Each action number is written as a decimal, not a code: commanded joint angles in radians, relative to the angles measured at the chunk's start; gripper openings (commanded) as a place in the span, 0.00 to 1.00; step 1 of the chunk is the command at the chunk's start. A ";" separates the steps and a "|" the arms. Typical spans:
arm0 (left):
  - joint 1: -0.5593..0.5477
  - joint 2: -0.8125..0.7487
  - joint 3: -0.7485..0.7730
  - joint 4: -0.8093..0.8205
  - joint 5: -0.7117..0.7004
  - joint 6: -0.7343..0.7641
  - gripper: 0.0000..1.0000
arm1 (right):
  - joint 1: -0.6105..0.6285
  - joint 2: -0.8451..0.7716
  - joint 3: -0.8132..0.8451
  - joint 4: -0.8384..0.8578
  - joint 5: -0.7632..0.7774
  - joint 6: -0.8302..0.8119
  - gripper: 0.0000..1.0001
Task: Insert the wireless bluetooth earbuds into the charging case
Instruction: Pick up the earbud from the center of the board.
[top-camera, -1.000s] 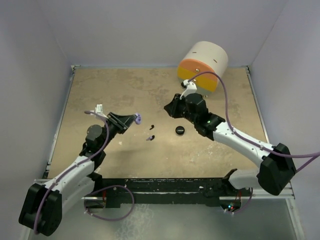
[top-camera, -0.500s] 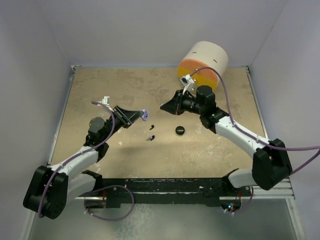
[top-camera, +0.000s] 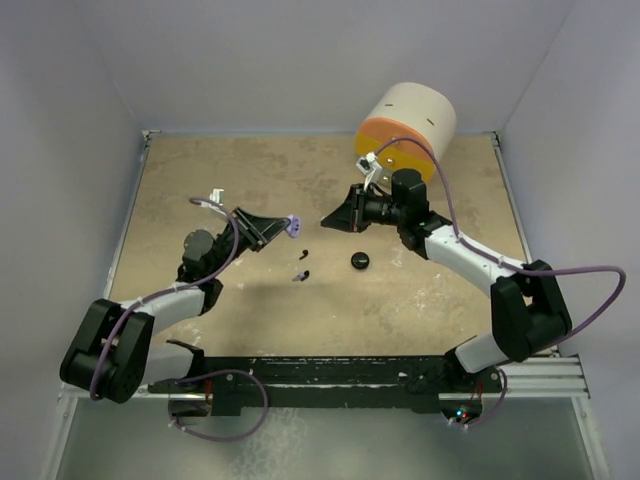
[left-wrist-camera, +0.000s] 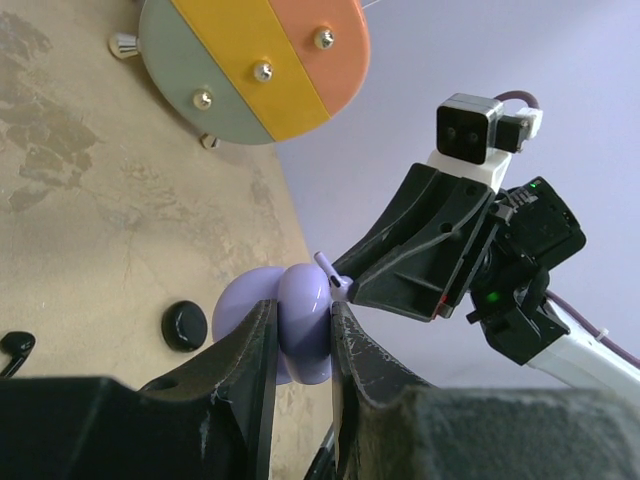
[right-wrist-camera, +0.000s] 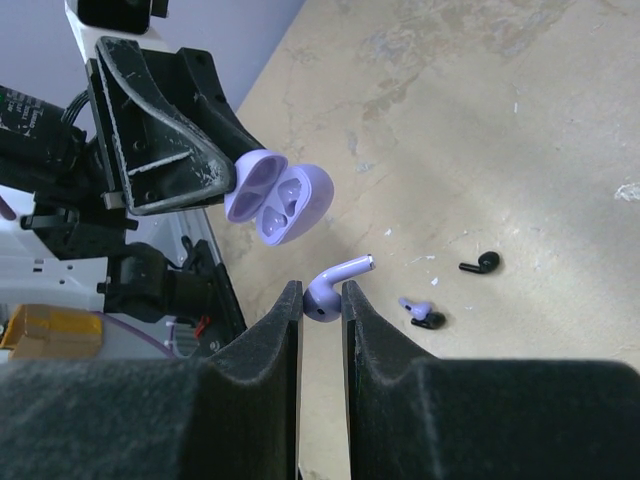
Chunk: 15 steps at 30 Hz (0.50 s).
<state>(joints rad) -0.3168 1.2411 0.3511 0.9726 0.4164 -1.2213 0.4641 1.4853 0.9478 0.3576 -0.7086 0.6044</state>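
From above, the left tool (top-camera: 280, 230) is raised over the middle of the desk (top-camera: 200, 180), clenched on a lavender charging case (top-camera: 291, 226). The right tool (top-camera: 328, 217) points at it from the other side, tip near the case but apart from it; whatever it grips is too small to make out here. On the desk below them lie a black earbud (top-camera: 303, 252), a small lavender-and-black pair (top-camera: 300, 275) near it, and a black round puck (top-camera: 360, 260) to their right. A cylindrical drum (top-camera: 410, 115) with an orange and yellow face lies at the far edge.

In the left wrist view, the left tool (left-wrist-camera: 300, 345) pinches the charging case (left-wrist-camera: 300, 300) between both fingers (left-wrist-camera: 250, 350); the case's two rounded halves show above them. The right tool (left-wrist-camera: 345, 285) faces it closely, with the stem of a lavender earbud (left-wrist-camera: 325, 265) poking out at its tip. The puck (left-wrist-camera: 185, 326) sits on the desk (left-wrist-camera: 80, 230), the black earbud (left-wrist-camera: 15, 345) is at the left edge, and the drum's striped face (left-wrist-camera: 255, 60) is at the top.

In the right wrist view, the right tool (right-wrist-camera: 320, 297) is closed on the lavender earbud (right-wrist-camera: 340, 275), stem pointing right. Just above it, not touching, the charging case (right-wrist-camera: 278, 200) hangs open in the left tool (right-wrist-camera: 225, 185), both sockets vacant. The black earbud (right-wrist-camera: 480, 264) and the lavender-and-black pair (right-wrist-camera: 420, 314) lie on the desk (right-wrist-camera: 480, 120).
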 joint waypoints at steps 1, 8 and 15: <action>0.008 0.040 -0.008 0.217 0.039 -0.023 0.00 | -0.007 0.009 0.005 0.078 -0.040 -0.004 0.00; 0.007 0.126 -0.010 0.325 0.068 -0.026 0.00 | -0.011 0.056 -0.017 0.168 -0.088 0.047 0.00; 0.013 0.239 -0.009 0.481 0.080 -0.076 0.00 | -0.026 0.100 0.006 0.216 -0.135 0.095 0.00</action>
<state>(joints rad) -0.3141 1.4319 0.3450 1.2602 0.4698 -1.2552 0.4503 1.5787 0.9398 0.4953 -0.7830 0.6571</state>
